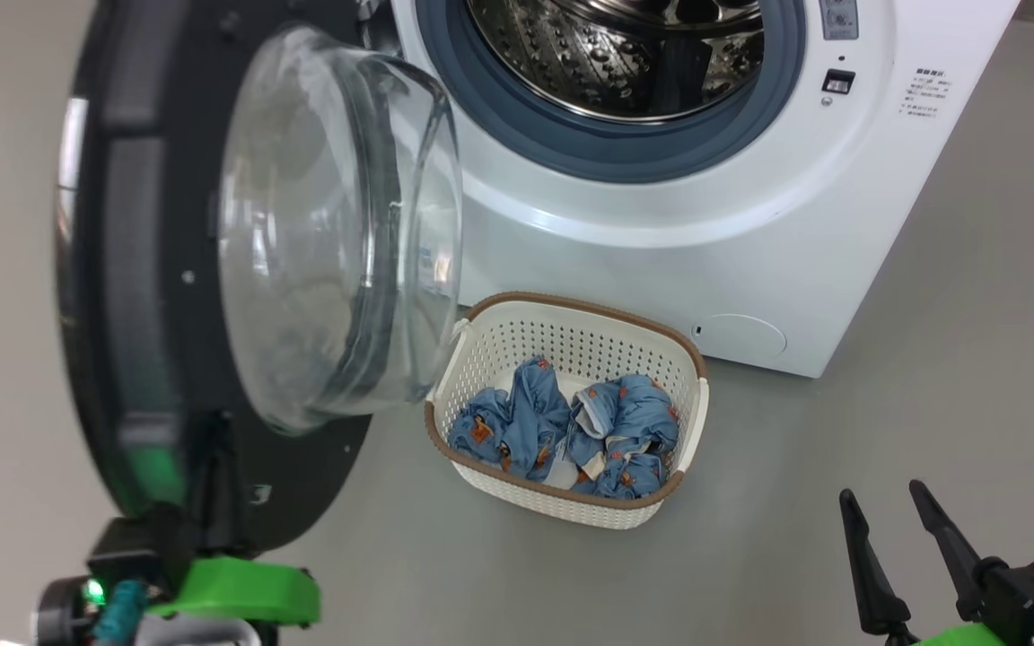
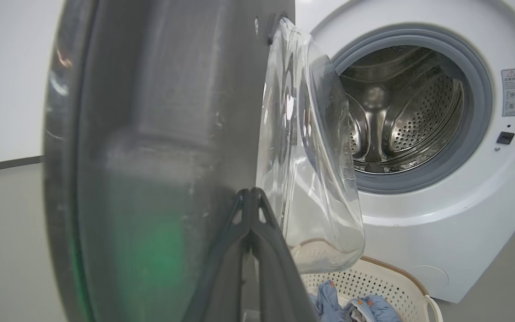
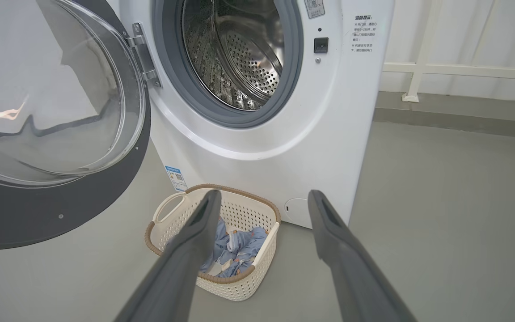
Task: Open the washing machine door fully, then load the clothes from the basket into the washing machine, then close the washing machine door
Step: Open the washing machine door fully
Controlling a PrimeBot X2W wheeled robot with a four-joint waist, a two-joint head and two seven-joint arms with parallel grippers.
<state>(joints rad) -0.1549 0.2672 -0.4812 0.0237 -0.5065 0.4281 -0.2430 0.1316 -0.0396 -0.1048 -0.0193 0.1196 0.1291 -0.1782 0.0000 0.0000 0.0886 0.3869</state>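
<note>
The washing machine stands with its steel drum exposed. Its door hangs swung out to the left, and the glass bowl faces the basket. My left gripper is shut, its tips resting against the door's dark inner face near the lower rim. The cream basket sits on the floor in front of the machine with the blue clothes bunched inside. My right gripper is open and holds nothing, low to the right of the basket. In the right wrist view its left finger crosses in front of the basket.
Grey floor spreads to the right of the machine and in front of the basket. A white railing and wall stand beyond the machine's right side. The open door overhangs the basket's left end.
</note>
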